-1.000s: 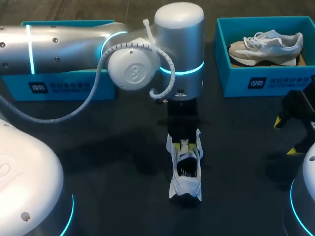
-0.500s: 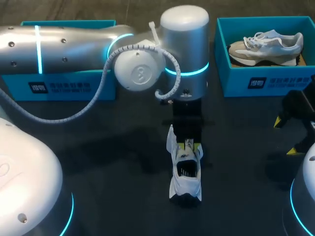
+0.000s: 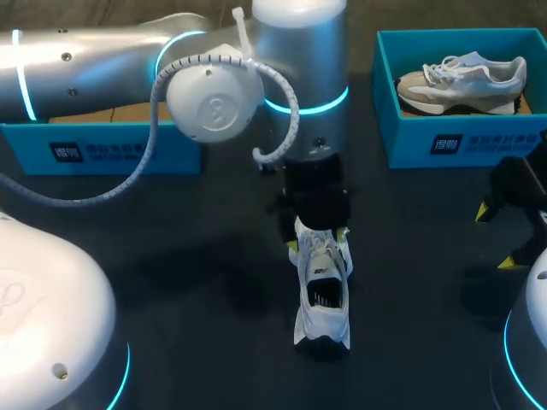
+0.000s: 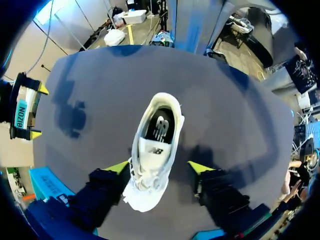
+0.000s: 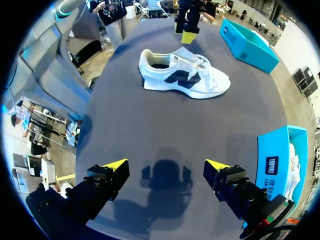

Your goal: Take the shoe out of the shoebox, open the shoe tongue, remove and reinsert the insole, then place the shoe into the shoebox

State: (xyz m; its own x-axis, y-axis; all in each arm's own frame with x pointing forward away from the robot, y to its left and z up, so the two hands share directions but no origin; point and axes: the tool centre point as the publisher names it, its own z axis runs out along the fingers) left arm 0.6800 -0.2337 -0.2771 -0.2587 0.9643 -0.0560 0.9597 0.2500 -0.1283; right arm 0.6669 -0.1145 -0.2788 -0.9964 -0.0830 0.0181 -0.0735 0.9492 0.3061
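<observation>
Shoe (image 4: pixel 156 145) white, upright on table (image 4: pixel 240 125); left gripper (image 4: pixel 160 167) astride its laced front, 2 fingers (image 4: pixel 119 167) spread. Right gripper (image 5: pixel 167 169) parted, holding nothing, well apart.

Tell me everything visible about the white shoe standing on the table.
The white shoe stands upright on its sole on the dark table, heel toward the robot. White laces, a dark side logo, a dark insole inside. The left tool straddles its laced front, open: one yellow tip close beside it, the other apart; whether it touches cannot be told.
</observation>
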